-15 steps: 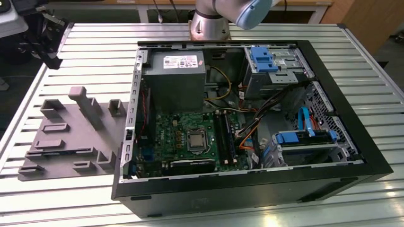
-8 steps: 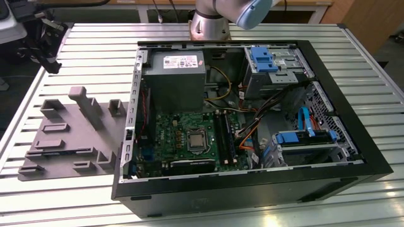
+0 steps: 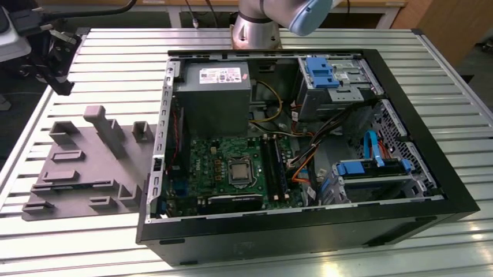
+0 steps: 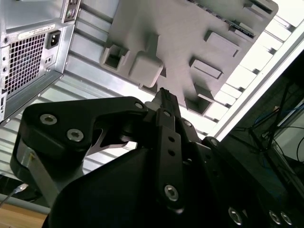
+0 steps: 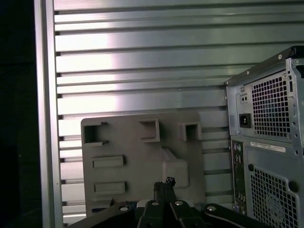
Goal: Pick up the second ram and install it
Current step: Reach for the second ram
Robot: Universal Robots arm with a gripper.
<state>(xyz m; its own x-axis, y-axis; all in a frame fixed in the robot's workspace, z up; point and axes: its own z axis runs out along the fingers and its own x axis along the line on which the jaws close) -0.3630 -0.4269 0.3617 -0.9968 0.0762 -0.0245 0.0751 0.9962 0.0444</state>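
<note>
Honestly, with the pincer [image 4: 164,95] pressed together and aimed at the tray [image 4: 190,28], I cannot tell whether the ram lies there or in the case [image 3: 308,231]; I'd judge it light, stiff, fragile, best pinched by its edges.

A table [image 3: 115,52] of ribbed aluminium slats carries everything. In the exterior view its slats run from 9 to 3 o'clock. Two things lie directly on it. A black case [image 3: 308,239], open side up, takes the middle and the 3 o'clock half. A grey tray [image 3: 85,173] with raised blocks and pockets lies flat at the case's 9 o'clock, just beside it; whether they touch I cannot tell. Bare slats show at the tray's 12 o'clock and along the table's 6 o'clock edge. The arm base [image 3: 254,32] rises at the 12 o'clock edge. In both wrist views the tray sits on the slats, near the case's vented rear.
</note>
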